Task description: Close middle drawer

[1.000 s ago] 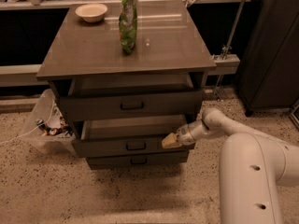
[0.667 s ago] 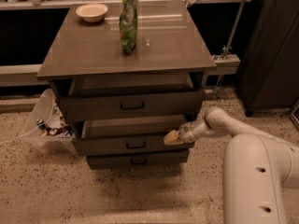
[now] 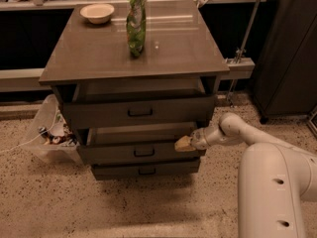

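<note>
End effector at mid drawer front (ajar).

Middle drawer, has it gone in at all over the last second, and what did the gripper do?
The gripper edged slightly upward at the right end of the middle drawer. The drawer has gone in slightly; the bowl and the green bag stayed put.

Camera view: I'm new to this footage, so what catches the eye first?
The big white arm at lower right, its gripper at the right end of the middle drawer, which stands partly open. Next, the green bag upright on the cabinet top, and a pale bowl at its far-left corner.
</note>
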You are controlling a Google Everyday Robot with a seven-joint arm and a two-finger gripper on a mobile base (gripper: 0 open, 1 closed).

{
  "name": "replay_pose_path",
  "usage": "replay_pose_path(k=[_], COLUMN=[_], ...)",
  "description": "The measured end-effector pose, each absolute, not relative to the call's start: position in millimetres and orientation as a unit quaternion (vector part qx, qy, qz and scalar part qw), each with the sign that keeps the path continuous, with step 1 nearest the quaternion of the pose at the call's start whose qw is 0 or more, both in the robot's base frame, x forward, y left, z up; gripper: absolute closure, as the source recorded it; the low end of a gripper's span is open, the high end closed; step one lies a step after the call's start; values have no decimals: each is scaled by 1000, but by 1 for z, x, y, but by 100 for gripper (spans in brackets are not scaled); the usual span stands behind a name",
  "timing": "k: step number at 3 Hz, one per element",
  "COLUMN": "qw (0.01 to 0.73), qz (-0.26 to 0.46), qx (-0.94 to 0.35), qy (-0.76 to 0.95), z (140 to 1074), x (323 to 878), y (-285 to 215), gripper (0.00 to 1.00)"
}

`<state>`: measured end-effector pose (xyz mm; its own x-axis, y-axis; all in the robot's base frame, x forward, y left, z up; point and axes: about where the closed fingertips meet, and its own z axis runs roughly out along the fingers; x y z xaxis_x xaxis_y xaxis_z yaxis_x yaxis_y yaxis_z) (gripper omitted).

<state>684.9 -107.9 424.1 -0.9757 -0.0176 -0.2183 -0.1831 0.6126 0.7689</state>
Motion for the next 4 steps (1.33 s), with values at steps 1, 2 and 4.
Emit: replay_pose_path(k=[1,2,4], qw=[99,120,106], qz=[437,436,445], qx=[-54,-45,-37], qy=[893,891,888], z=[426,440,429], x=[687,703,686], y=[-110,-120,-118], gripper=[100,100,100])
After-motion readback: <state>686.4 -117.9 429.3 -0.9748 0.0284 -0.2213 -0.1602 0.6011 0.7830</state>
